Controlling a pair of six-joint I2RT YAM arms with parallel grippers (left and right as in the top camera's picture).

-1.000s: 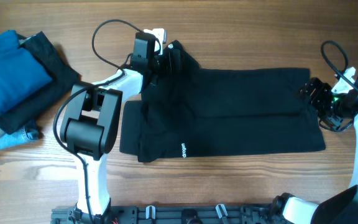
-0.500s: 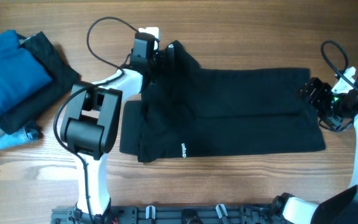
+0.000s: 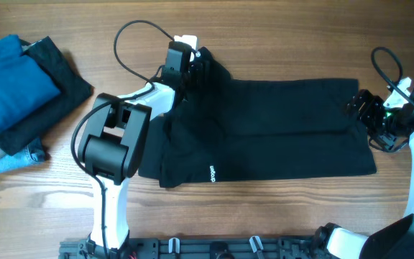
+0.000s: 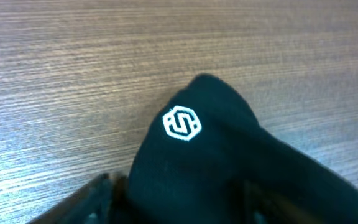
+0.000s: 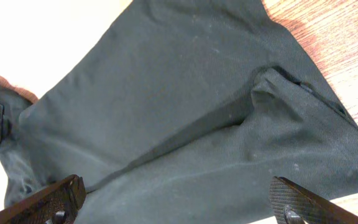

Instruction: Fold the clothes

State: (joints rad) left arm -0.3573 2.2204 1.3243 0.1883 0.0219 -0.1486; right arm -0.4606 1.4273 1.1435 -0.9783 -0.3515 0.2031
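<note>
Spreading across the middle of the wooden surface (image 3: pixel 264 208), the black garment (image 3: pixel 279 129) is laid out flat and wide, its bottom edge near the front of the surface. Its outline is unchanged from half a second before, except at the far left corner, where the fabric is bunched and raised. The left arm (image 3: pixel 113 137) is seen to have been swung slightly rightward since then, its wrist now closer to that raised corner. A folded blue garment (image 3: pixel 9 79) is stacked on a plain black cloth (image 3: pixel 56 93) at the left edge, well apart from the work and unmoved.

The left pincer (image 3: pixel 192 63) is closing on the bunched corner: in the wrist view, fabric is packed between the two fingers (image 4: pixel 95 193). The right pincer (image 3: pixel 365 108) is held at the garment's right edge exactly where it was, released, with its fingertips (image 5: pixel 61 199) spread wide above the cloth and nothing gripped.

A small white hexagon logo (image 4: pixel 182 124) is shown on the raised fold. A short line of white lettering (image 3: pixel 211 173) is seen near the lower left hem.
</note>
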